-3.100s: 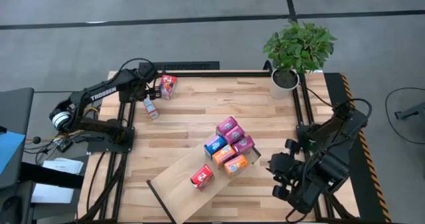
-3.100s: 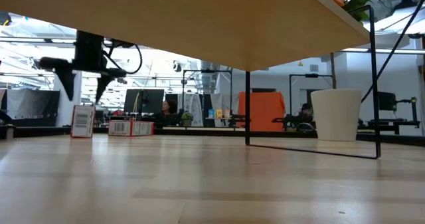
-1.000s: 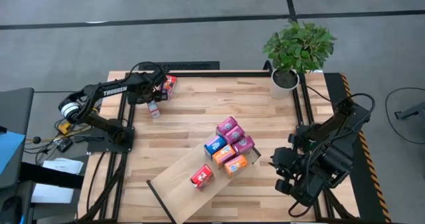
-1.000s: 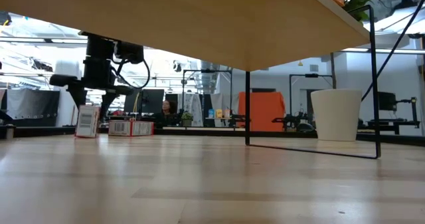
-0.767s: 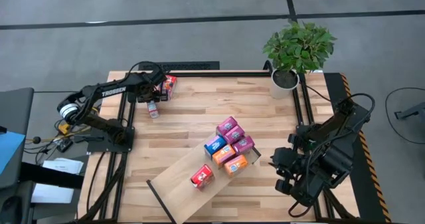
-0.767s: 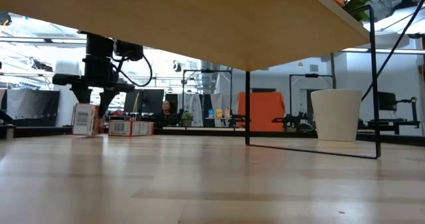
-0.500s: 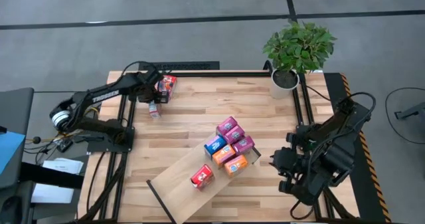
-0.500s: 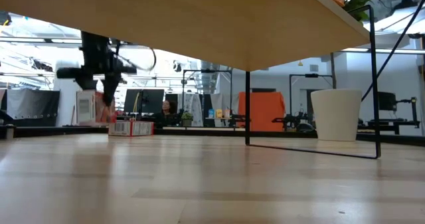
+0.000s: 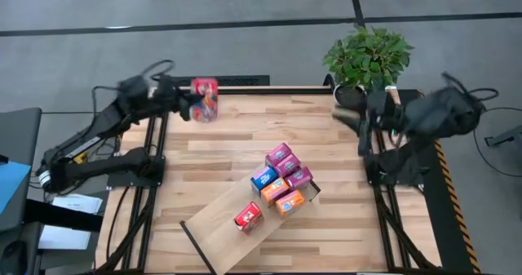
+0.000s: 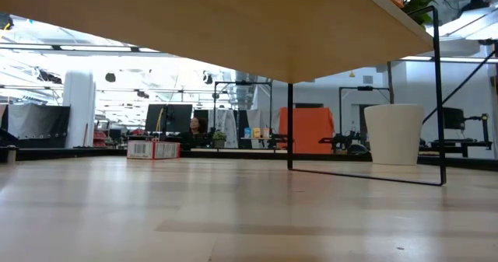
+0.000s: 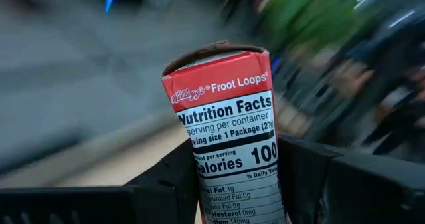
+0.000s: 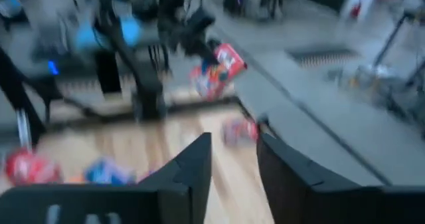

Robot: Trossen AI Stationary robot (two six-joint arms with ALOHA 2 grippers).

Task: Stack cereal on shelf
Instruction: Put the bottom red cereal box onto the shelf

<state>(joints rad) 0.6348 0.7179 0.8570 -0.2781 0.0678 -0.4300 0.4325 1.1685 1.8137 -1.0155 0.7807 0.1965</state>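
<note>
My left gripper point(image 9: 192, 104) hangs raised over the table's far left corner, shut on a red cereal box point(image 9: 205, 98) whose nutrition panel point(image 11: 229, 144) faces the wrist camera. Another cereal box point(image 10: 152, 148) lies flat on the tabletop at the far left. The shelf point(image 9: 218, 226), a pale board on black legs, stands slantwise in the near middle. On it sit several pink, blue and orange boxes point(image 9: 281, 177) and one red box point(image 9: 248, 216). My right gripper point(image 9: 347, 117) is held high at the far right beside the plant, open with nothing between its fingers point(image 12: 194, 167). My left gripper pinches the red cereal box between its two fingers, which lie against the box's two broad faces low down point(image 11: 199, 184). The box's closed end point(image 11: 216, 51) sticks out beyond the fingers. The box is lifted clear of the table.
A potted plant in a white pot point(image 9: 349, 95) stands at the table's far right corner, close to my right gripper. Bare tabletop point(image 9: 245, 136) lies between the far left boxes and the shelf. In the low view the shelf's underside point(image 10: 233, 29) and black leg point(image 10: 289, 126) show.
My left gripper has closed on the small standing box, lifted it clear of the table and tipped from pointing down to nearly level, moving toward the far edge. My right arm has swung up from the near right corner toward the far edge, ending beside the plant.
</note>
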